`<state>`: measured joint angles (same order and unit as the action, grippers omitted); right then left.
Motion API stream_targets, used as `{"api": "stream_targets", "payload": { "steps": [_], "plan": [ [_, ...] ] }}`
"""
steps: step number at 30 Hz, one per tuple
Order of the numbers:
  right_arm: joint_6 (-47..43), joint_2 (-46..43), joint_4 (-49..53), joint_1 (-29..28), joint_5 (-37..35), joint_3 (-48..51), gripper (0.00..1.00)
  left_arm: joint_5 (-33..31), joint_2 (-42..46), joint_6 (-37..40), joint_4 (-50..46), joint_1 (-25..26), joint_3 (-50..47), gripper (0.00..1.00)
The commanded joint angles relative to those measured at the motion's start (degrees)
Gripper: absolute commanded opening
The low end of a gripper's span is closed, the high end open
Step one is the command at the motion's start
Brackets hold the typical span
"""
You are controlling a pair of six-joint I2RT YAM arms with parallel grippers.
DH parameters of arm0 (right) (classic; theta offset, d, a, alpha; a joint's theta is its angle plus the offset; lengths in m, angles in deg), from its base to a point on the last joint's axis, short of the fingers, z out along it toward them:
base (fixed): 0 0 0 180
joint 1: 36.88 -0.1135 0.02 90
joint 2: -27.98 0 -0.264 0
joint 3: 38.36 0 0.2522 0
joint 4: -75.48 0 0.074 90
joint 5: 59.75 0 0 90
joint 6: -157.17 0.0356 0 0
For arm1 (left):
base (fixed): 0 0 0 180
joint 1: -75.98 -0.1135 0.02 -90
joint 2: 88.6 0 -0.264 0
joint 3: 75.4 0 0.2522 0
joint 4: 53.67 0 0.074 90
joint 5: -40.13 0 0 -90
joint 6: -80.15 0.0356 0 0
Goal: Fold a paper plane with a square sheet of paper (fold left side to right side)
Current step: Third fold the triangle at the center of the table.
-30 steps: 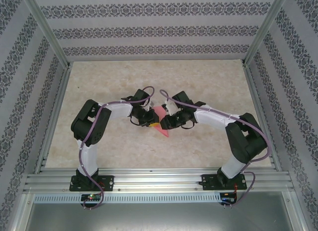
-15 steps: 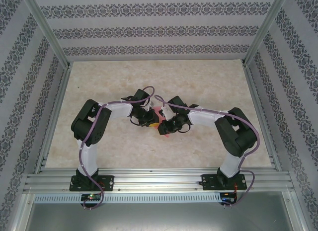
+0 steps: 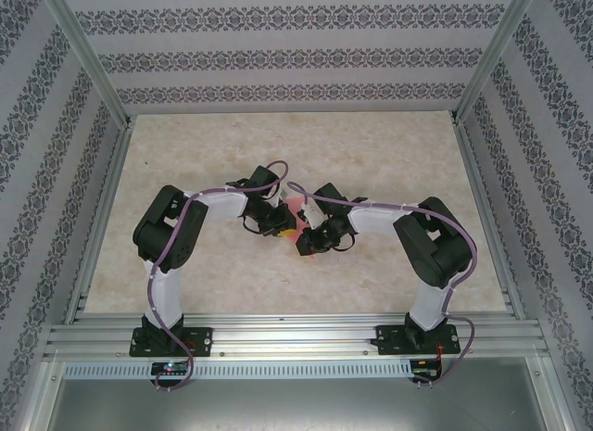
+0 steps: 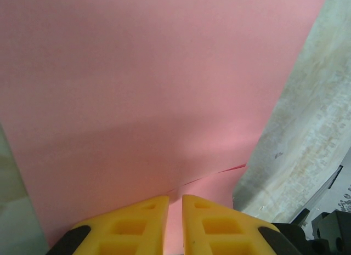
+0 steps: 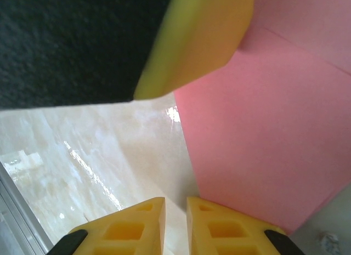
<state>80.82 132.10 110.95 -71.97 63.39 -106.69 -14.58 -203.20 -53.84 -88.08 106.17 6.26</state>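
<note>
I see the square sheet of paper (image 3: 295, 214) near the middle of the table (image 3: 389, 153), between my two grippers. It is plain pink-red and smooth. In the left wrist view it covers most of the frame, with one thin fold line at the lower right. The left gripper (image 4: 175, 203) has its yellow fingers pressed nearly together over the paper. I cannot tell if they pinch it. The right gripper (image 5: 175, 204) is nearly pressed together too, at the paper's lower edge.

We see a plain pink-red sheet of paper (image 4: 137, 85). The left end effector (image 4: 175, 203) is yellow; the bench (image 3: 389, 153), marbled beige.
</note>
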Motion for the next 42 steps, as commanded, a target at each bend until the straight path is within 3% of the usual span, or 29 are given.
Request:
{"api": "stream_targets", "payload": {
  "steps": [1,17,25,35,42],
  "plan": [
    [-0.6,1.4,0.2,0.6,-0.4,1.4,0.18,-6.2,-3.8,1.3,-4.1,0.7,-0.9,0.17],
    [6.6,-6.3,-4.3,1.3,1.0,14.4,0.09,-7.0,-4.0,1.6,-4.7,0.7,-0.8,0.17],
    [6.2,-12.5,1.6,1.4,1.9,6.4,0.09,-7.0,-3.8,2.0,-4.9,0.7,-0.5,0.17],
    [6.8,-3.0,0.6,0.8,-0.5,-3.7,0.09,-6.8,-3.9,2.4,-5.1,0.7,0.2,0.17],
    [6.4,2.1,1.3,0.6,-2.2,-4.4,0.09,-6.8,-4.1,2.6,-5.4,0.7,0.7,0.17]
  ]
}}
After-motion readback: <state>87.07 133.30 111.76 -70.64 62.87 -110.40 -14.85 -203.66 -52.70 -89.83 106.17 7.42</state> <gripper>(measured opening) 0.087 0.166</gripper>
